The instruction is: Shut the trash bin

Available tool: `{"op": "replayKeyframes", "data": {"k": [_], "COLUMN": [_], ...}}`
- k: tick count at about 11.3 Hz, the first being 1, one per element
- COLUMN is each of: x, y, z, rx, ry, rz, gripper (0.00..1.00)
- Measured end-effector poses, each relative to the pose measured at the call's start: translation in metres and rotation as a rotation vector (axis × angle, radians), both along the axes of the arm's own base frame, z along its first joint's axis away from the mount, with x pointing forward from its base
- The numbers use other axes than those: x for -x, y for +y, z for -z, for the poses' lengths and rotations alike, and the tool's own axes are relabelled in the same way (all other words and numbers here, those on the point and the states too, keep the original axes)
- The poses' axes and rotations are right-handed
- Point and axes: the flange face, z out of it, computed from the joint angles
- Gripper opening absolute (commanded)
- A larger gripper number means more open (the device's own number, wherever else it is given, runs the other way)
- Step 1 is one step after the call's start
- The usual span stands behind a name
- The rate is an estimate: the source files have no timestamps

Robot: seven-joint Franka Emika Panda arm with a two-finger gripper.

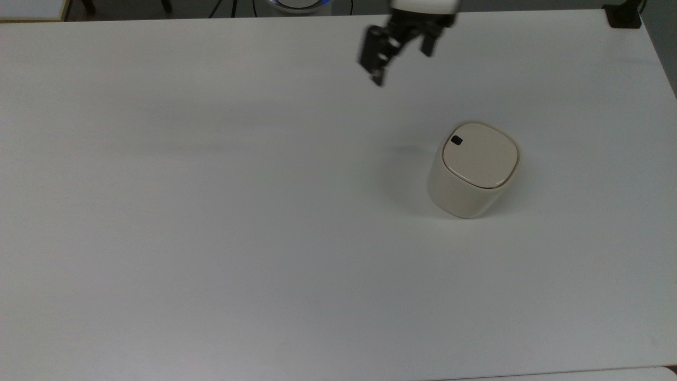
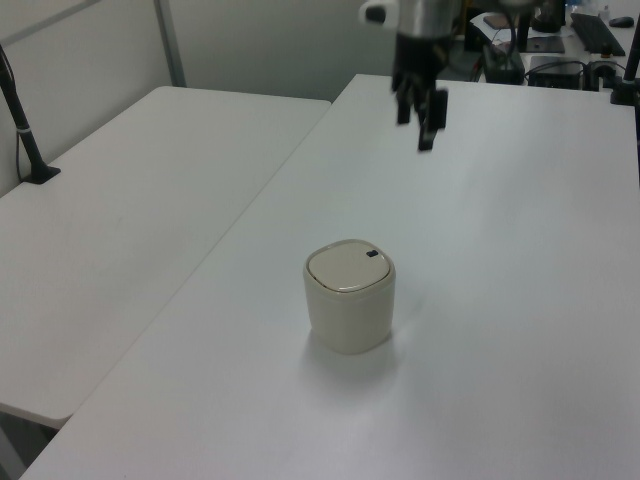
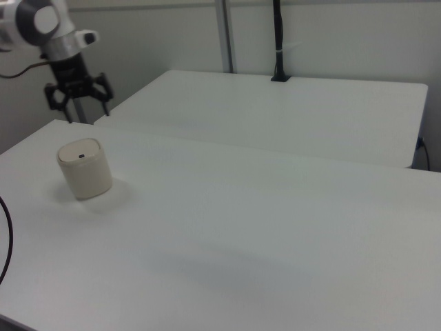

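The trash bin [image 1: 472, 174] is a small cream tub standing upright on the white table [image 1: 211, 211]. Its flat lid [image 1: 480, 155] lies down flush with the rim, and a small black button [image 1: 456, 140] shows at one corner. The trash bin [image 2: 349, 296] also stands mid-table in the left view, and the trash bin [image 3: 85, 168] sits at the right view's left. My gripper [image 1: 401, 67] hangs in the air well away from it, toward the top view's upper left. The gripper [image 3: 79, 109] is open with nothing between its fingers, and the gripper [image 2: 415, 132] is high above the table.
A second white table [image 2: 150, 190] adjoins this one along a seam. A black clamped post [image 3: 278, 41] stands at its far edge. A black block [image 1: 624, 15] sits at the table's top right corner in the top view. A dark cable [image 3: 5, 234] curves at the right view's left edge.
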Motion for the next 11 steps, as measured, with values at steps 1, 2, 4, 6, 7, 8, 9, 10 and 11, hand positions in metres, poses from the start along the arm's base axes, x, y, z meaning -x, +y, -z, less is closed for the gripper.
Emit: {"op": "replayKeyframes", "data": {"k": [1, 2, 4, 6, 7, 8, 9, 10, 11], "x": [-0.001, -0.001, 0.007, 0.013, 0.013, 0.013, 0.013, 0.013, 0.013], "y": [-0.030, -0.063, -0.133, -0.169, -0.176, -0.182, -0.190, -0.195, -0.197], "z": [-0.008, -0.016, -0.032, -0.038, -0.037, -0.037, -0.037, -0.037, -0.037], "rx": [0.001, 0.000, -0.006, -0.014, -0.015, -0.016, -0.017, -0.019, -0.020], "ry": [0.012, 0.025, 0.065, 0.077, 0.079, 0.079, 0.077, 0.076, 0.075], "rz": [0.054, 0.123, 0.329, 0.523, 0.576, 0.618, 0.679, 0.739, 0.784], "gripper": [1.00, 1.00, 1.00, 1.00, 1.00, 1.00, 1.00, 1.00, 1.00]}}
